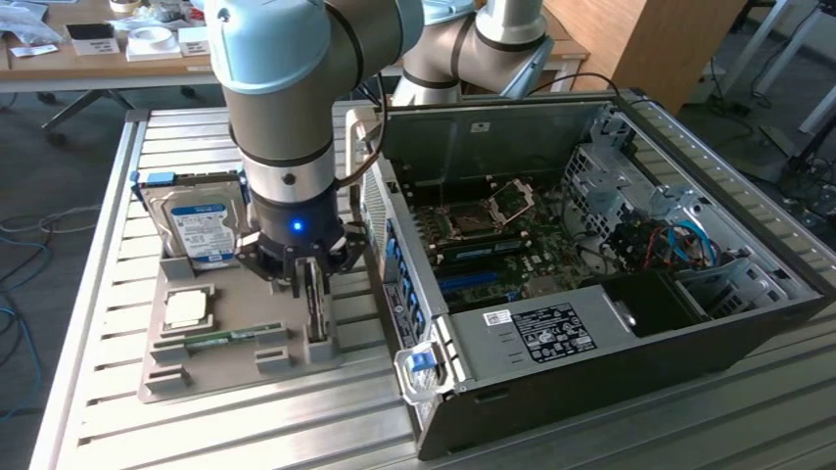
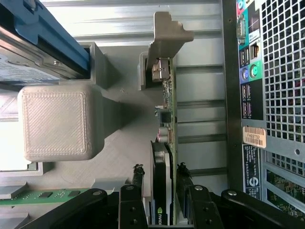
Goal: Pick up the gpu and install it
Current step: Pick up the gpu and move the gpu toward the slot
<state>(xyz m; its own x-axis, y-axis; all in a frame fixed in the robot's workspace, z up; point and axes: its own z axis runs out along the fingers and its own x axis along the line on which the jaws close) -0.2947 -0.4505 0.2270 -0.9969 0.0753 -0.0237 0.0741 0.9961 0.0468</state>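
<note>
grey plastic is seen in the holder tray [image 1: 215, 377] laid on the slatted metal bench [image 1: 196, 431], at the exterior view's left of the opened computer case [image 1: 627, 343]. the gpu [image 1: 315, 311] is stood on edge in a slot of that tray, on the side nearest the case (its metal bracket end is pointed away from the wrist camera). the gripper [image 1: 311, 284] is lowered over the card with its jaws parted. one finger is set on each side of the gpu [image 2: 164, 143], and a narrow gap is left on both faces, so nothing is clasped. a hard drive [image 1: 203, 230] and a green memory stick [image 1: 215, 340] are also kept in the tray.
</note>
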